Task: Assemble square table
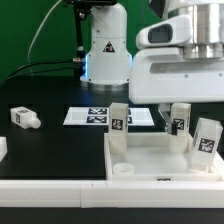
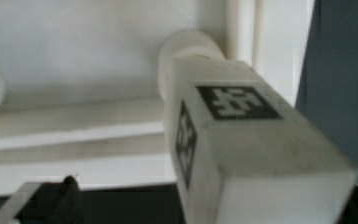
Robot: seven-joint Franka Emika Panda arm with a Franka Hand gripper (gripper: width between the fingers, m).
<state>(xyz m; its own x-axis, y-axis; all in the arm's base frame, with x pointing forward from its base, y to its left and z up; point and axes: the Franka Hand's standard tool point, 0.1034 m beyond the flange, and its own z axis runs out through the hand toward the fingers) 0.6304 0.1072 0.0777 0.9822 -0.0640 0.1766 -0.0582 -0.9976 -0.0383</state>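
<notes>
White square top (image 1: pixel 160 160) is sitting at the lower right of the exterior view, rim up, on the black table (image 1: pixel 60 150). One round corner socket (image 1: pixel 122 169) is showing bare at its near-left corner.

Two tagged legs are standing upright on the top and a third is leaning: corner leg (image 1: pixel 119 118) at the far-left corner, middle leg (image 1: pixel 180 120) along the far edge, right leg (image 1: pixel 207 140) near the frame's right edge. Can't tell how firmly any is seated.

Loose leg (image 1: pixel 25 118) is lying on its side at mid-left of the frame, well apart from the top. Marker board (image 1: pixel 95 116) is lying flat behind the top, in front of the robot base (image 1: pixel 105 50). Long white bar (image 1: pixel 60 193) is running along the bottom of the frame.

Arm (image 1: pixel 185 55) is hanging at upper right, just above the middle leg.

Wrist view is filling up with a close-up leg (image 2: pixel 247 120), tag facing the camera, white top behind it.

Fingers (image 2: pixel 48 200) are reading as spread: the one in view is standing clear of that leg with a dark gap between, the other is hidden.
</notes>
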